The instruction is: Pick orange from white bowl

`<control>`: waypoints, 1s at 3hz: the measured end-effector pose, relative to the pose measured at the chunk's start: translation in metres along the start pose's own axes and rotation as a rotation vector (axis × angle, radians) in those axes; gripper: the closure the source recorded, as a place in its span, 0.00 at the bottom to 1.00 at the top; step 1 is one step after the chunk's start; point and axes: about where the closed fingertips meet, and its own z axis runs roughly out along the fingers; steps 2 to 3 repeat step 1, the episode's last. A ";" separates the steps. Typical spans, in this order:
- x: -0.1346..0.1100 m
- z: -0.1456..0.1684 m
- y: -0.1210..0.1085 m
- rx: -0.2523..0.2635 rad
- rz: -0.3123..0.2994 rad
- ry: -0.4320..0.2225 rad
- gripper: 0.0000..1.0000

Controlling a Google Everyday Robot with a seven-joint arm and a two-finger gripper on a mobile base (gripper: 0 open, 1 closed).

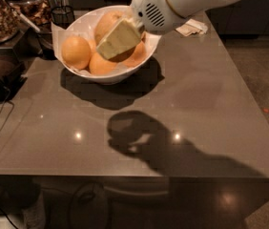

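The pale cream, wedge-shaped gripper (119,38) hangs at the end of a white plastic arm housing with a slotted vent (159,9), which reaches in from the upper right. It sits tilted, tip down and to the left, over the middle of the bowl. Whether it is spread or closed cannot be told from this angle, nor whether anything is held in it.

Directly beneath and behind its tip lie the round, matte-skinned oranges. A paler, yellowish orange rises just above and left of the gripper. A deeper orange one on the right (137,56) is partly covered by the gripper. A small one at the front (101,65) lies just below the tip. The bright orange on the left (76,52) sits clear of the gripper, against the bowl's left wall.

Oranges are piled in the large, deep, glossy white bowl (109,76) with a flared rim, lined with white paper (56,31) that sticks up past the left edge.

The bowl stands near the far left of a dark grey-brown polished tabletop (206,104). A crumpled white napkin (191,28) lies to its right by the far edge, and a black wire holder (63,15) stands just behind it on the left.
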 end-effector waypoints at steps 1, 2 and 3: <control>0.010 -0.002 0.002 0.014 0.019 0.023 1.00; 0.010 -0.002 0.002 0.014 0.019 0.023 1.00; 0.010 -0.002 0.002 0.014 0.019 0.023 1.00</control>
